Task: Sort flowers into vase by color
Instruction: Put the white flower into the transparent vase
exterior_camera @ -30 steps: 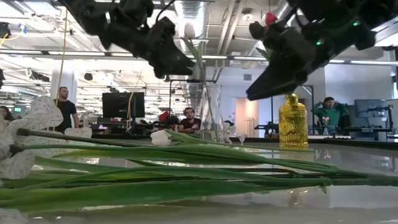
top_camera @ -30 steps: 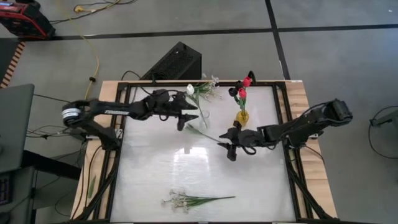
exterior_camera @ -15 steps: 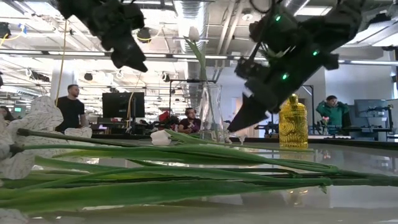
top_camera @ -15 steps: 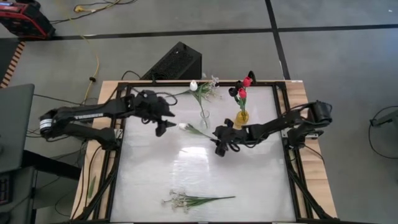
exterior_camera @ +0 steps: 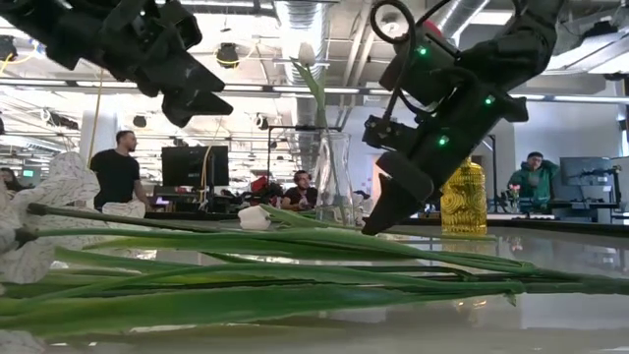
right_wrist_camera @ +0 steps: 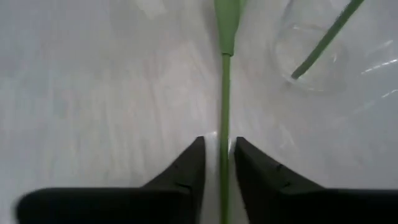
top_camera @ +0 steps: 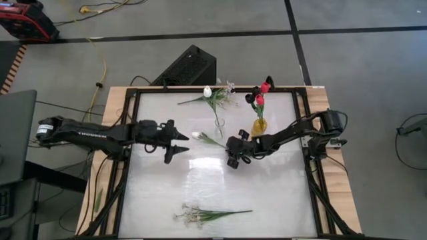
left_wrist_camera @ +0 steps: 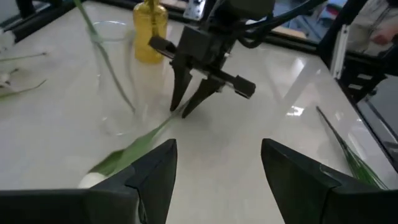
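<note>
Right gripper down on the counter, fingers narrowed astride, perhaps pinching, the stem of the white tulip lying beside the clear vase; left gripper partly open, empty.

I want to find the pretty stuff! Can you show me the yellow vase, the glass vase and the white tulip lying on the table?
yellow vase (top_camera: 259,125), high view, on its body.
glass vase (exterior_camera: 334,177), low view, on its clear wall.
white tulip (top_camera: 197,135), high view, on its bloom.
</note>
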`<state>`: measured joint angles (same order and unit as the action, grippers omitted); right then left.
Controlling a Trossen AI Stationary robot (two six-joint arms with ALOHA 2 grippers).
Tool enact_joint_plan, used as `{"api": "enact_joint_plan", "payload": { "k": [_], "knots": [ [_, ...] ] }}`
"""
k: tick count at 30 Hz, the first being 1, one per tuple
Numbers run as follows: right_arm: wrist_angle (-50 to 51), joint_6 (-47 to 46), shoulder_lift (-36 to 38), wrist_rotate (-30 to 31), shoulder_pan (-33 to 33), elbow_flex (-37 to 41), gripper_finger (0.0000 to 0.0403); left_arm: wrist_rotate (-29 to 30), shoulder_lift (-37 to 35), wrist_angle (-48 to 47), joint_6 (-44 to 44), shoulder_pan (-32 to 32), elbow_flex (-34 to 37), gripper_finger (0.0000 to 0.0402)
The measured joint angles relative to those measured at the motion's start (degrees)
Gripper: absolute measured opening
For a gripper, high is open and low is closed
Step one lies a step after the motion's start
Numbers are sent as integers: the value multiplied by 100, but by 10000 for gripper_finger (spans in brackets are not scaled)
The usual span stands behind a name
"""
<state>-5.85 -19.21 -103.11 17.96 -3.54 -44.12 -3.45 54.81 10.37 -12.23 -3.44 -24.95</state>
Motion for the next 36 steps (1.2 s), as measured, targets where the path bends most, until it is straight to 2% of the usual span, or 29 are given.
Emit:
{"api": "enact_joint_plan", "payload": {
  "k": [6, 9, 13, 16, 20, 24, 28, 32, 36],
  "knots": [
    [189, -69, 156, -43, -327, 11, 21, 394, 0, 863, 55, 293, 517, 222],
    [278, -157, 409, -146, -509, 48, 21, 435, 0, 1318, 76, 393, 723, 222],
    [32, -61, 919, -673, -744, 48, 28, 618, 64, 2116, -9, 546, 1017, 222],
    [-354, 197, 1282, -1024, -954, 46, 20, 809, 69, 2612, 30, 663, 1231, 222],
    [-1293, 795, 1678, -1106, -1248, 44, 19, 1098, 197, 3037, 53, 814, 1415, 222],
    [-2498, 1387, 1792, -1106, -1337, 33, 23, 1183, 694, 3943, 85, 965, 1409, 222],
    [-3660, 1795, 1751, -1095, -1282, 35, 21, 1165, 1588, 5640, 511, 1179, 1327, 222],
    [-4040, 1819, 1751, -1084, -1080, 35, 20, 894, 2602, 7045, 1248, 1417, 751, 222],
    [-4097, 1817, 1751, -1046, -919, 35, 20, 1053, 3382, 7407, 1760, 1517, -146, 222]
  ]
}}
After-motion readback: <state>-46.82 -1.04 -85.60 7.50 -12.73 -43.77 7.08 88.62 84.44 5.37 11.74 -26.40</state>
